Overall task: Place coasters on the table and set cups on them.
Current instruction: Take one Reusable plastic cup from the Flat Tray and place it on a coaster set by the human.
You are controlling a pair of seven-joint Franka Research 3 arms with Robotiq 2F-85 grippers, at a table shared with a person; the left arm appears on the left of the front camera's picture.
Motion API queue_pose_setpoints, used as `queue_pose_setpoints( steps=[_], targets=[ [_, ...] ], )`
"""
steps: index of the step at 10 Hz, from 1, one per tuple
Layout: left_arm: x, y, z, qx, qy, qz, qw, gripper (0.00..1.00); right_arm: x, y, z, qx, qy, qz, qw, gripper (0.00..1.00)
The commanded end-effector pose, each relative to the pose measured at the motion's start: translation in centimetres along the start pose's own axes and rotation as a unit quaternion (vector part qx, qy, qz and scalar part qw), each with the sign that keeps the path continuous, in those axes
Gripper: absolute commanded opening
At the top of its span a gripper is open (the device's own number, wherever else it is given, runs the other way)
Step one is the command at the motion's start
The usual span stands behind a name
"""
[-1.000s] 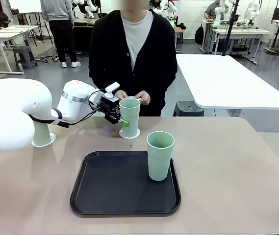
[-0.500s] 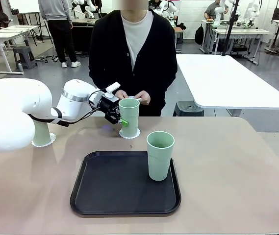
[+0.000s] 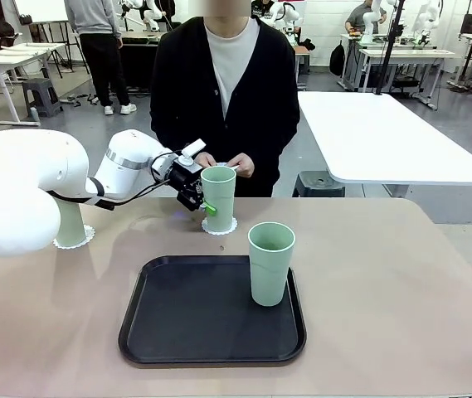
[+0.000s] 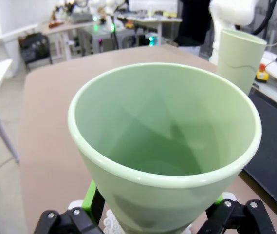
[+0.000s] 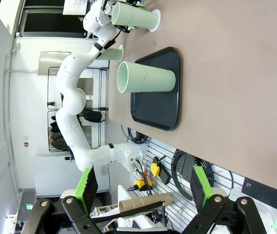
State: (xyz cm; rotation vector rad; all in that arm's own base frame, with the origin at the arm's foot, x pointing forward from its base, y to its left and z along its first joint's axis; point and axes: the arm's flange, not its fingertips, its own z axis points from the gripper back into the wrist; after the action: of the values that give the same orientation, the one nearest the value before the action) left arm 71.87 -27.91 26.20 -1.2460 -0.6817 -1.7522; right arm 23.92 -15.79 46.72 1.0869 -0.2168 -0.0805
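A mint-green cup (image 3: 218, 197) stands upright on a lacy white coaster (image 3: 219, 226) at the far middle of the table (image 3: 385, 282). My left gripper (image 3: 203, 204) is open around the cup, and its green pads (image 4: 93, 196) are low on both sides. A second cup (image 3: 70, 225) sits on a coaster (image 3: 75, 241) at the far left, partly behind my left arm. The third cup (image 3: 270, 263) stands on the black tray (image 3: 194, 319). My right gripper (image 5: 144, 187) hangs open and holds nothing, well off from the cup (image 5: 145, 77) on the tray.
A person in a black cardigan stands at the far edge with both hands (image 3: 227, 163) together just behind the cup between my left gripper's open fingers, holding something small and white. A white table (image 3: 385, 137) stands beyond the far right.
The left arm's wrist and forearm have shifted slightly up and left. The cup stays on its coaster, and the person's hands have not moved.
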Motion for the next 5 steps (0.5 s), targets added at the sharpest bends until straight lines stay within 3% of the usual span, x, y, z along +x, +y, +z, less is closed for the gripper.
queue_pose_setpoints(
  steps=[1, 5],
  targets=[
    [0.17, 0.06, 0.16, 0.008, 0.047, 0.000, 0.999, 1.00, 0.03, -0.07, 0.03, 0.004, 0.000, 0.002, 1.000, 1.00],
    [0.93, -0.60, 0.08, 0.011, 0.095, -0.005, 0.995, 1.00, 0.03, -0.07, 0.03, 0.004, 0.000, 0.002, 1.000, 1.00]
  ],
)
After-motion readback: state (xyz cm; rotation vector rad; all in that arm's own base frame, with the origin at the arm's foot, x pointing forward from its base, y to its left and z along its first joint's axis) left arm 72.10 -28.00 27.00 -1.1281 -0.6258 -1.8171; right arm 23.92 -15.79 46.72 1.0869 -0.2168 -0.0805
